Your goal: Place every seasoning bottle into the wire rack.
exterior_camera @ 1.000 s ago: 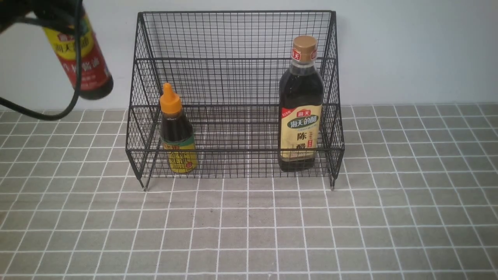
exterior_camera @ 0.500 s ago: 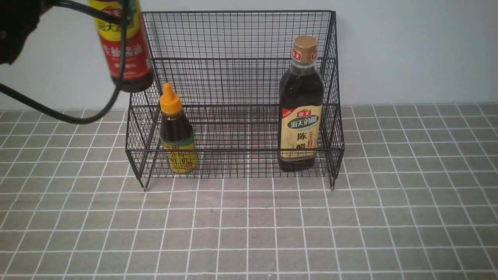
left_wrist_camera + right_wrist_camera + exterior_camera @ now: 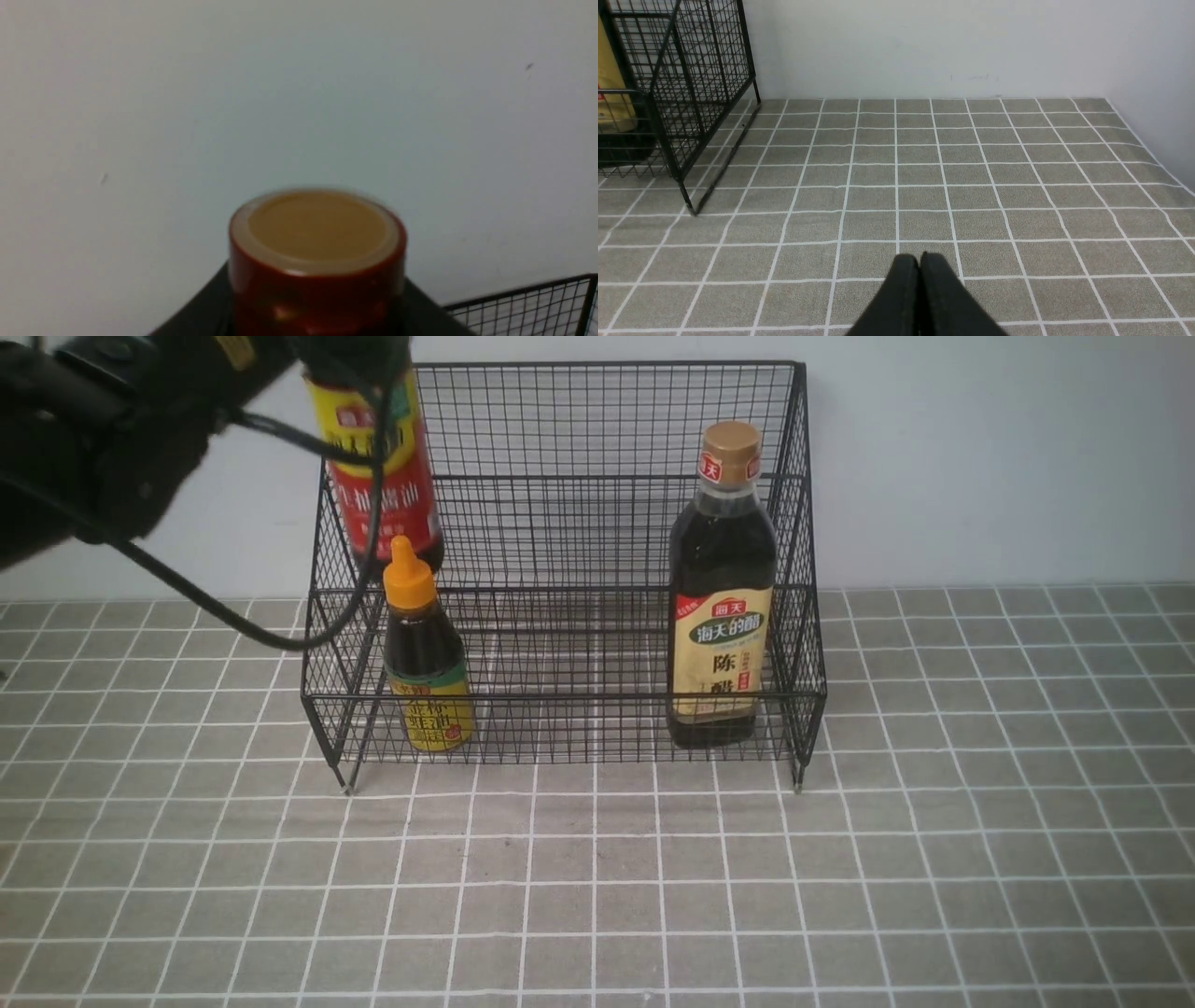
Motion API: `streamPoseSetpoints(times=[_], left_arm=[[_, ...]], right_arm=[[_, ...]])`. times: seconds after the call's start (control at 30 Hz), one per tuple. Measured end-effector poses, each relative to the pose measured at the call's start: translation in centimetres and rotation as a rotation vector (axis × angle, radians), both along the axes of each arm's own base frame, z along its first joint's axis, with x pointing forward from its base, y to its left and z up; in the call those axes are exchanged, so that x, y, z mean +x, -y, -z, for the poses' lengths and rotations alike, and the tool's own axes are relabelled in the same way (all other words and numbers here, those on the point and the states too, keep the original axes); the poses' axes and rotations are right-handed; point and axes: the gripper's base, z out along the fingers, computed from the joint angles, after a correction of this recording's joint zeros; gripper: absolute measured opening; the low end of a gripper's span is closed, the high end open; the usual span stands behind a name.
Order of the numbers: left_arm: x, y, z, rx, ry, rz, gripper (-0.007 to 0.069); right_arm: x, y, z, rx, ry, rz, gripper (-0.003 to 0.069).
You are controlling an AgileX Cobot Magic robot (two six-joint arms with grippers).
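Black wire-mesh rack on tiled counter. Contents: tan-capped vinegar bottle, right side; orange-capped oyster sauce bottle, left side, leaning. Red-and-yellow-labelled soy sauce bottle hangs above the orange-capped one at the rack's left end, slightly tilted, its neck gripped in the left pincer, jaws parted by the neck's width. Right pincer: fully closed, holding nothing.

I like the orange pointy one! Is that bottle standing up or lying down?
Standing up, leaning slightly: its orange cap is on top, its yellow label below.
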Motion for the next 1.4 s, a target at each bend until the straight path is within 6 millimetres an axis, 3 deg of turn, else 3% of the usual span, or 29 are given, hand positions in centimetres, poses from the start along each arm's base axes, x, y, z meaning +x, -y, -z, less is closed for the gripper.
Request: streamPoseSetpoints(times=[0.17, 0.33, 0.77, 0.9, 1.07, 1.23, 1.4], left_arm=[[1.2, 0.5, 2.1, -0.005, -0.054, 0.025, 0.0257], [2.5, 0.7, 5.4, -0.003, -0.17, 0.019, 0.0257], [2.9, 0.2, 7.7, 0.019, -0.33, -0.042, 0.0257], [3.0, 0.3, 7.6, -0.017, -0.337, -0.045, 0.0302], [3.1, 0.2, 7.5, -0.023, -0.34, -0.048, 0.0444], [2.7, 0.1, 6.8, -0.019, -0.336, -0.055, 0.0486], [1.3, -0.1, 3.7, -0.021, -0.26, -0.05, 0.049]], right_arm=[[0.0, 0.0, 0.0, 0.0, 0.0, 0.0, -0.0014], [0.0, 0.0, 0.0, 0.0, 0.0, 0.0, -0.0014], [0.0, 0.0, 0.0, 0.0, 0.0, 0.0, -0.0014], [0.0, 0.0, 0.0, 0.0, 0.0, 0.0, -0.0014], [0.0, 0.0, 0.0, 0.0, 0.0, 0.0, -0.0014], [0.0, 0.0, 0.0, 0.0, 0.0, 0.0, -0.0014], [0.0, 0.0, 0.0, 0.0, 0.0, 0.0, -0.0014]])
